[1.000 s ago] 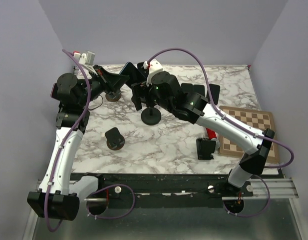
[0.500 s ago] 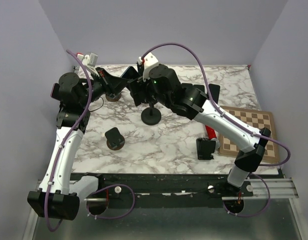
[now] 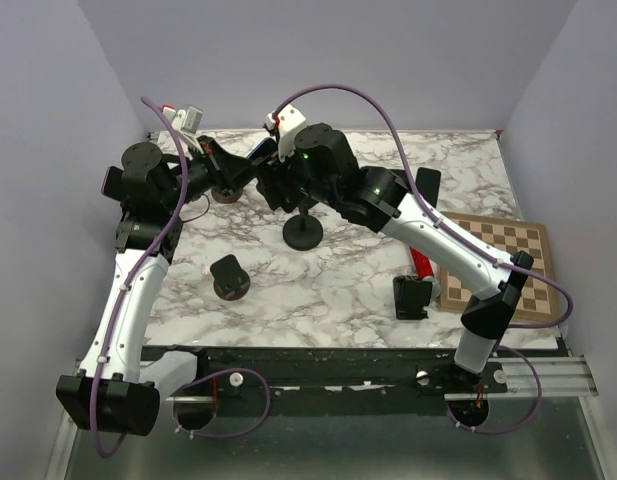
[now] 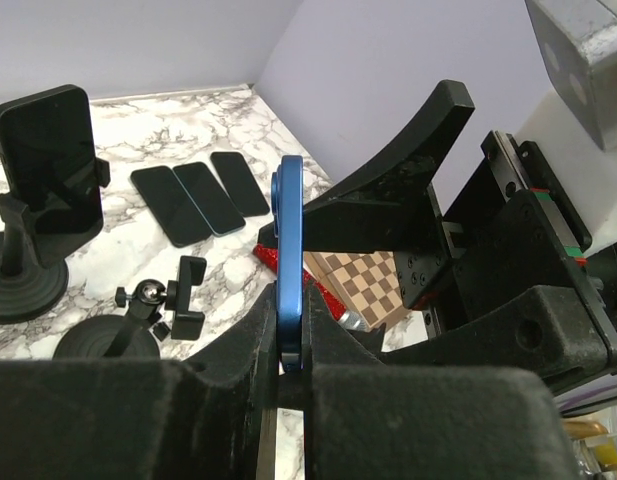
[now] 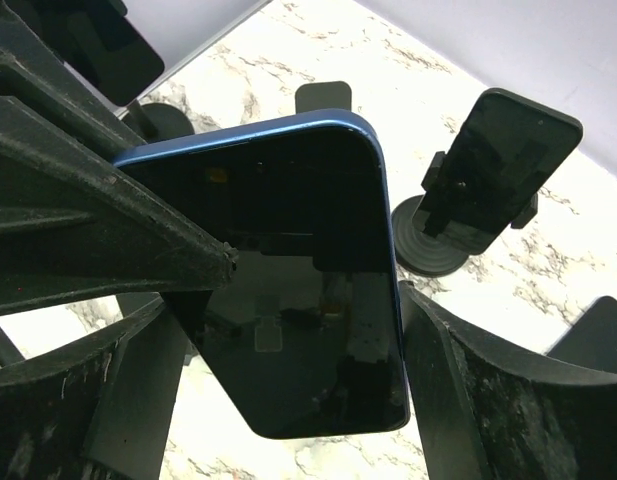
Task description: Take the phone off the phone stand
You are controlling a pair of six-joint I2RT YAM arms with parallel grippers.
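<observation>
The blue phone (image 4: 291, 250) is hanging in the air over the far-left part of the marble table (image 3: 348, 290), apart from the tabletop and caught between your two arms. Your left gripper (image 4: 291, 362) is clamping it across its flat faces: in the left wrist view the phone is standing upright and edge-on, pinched between the two black fingers. Your right gripper (image 5: 293, 310) is straddling the same phone from the other side. In the right wrist view its jaws are standing apart, one along each long edge of the dark screen. They are sitting very close to those edges, but you cannot tell whether they are already pressing on them. The phone stand (image 3: 303, 231) is resting on its round base just to the near right of the held phone, and the phone is not touching it. The stand's clamp head is showing beside its ball joint in the left wrist view. Nearer to you on the left, a second stand (image 3: 229, 277) is carrying a dark phone (image 4: 40, 140) upright. Three more dark phones (image 4: 200, 197) are lying flat, side by side, toward the far right. A chessboard (image 3: 493, 262) is lying at the right edge of the table. A red object (image 3: 422, 268) is just beside the board's left side, too small to identify.
</observation>
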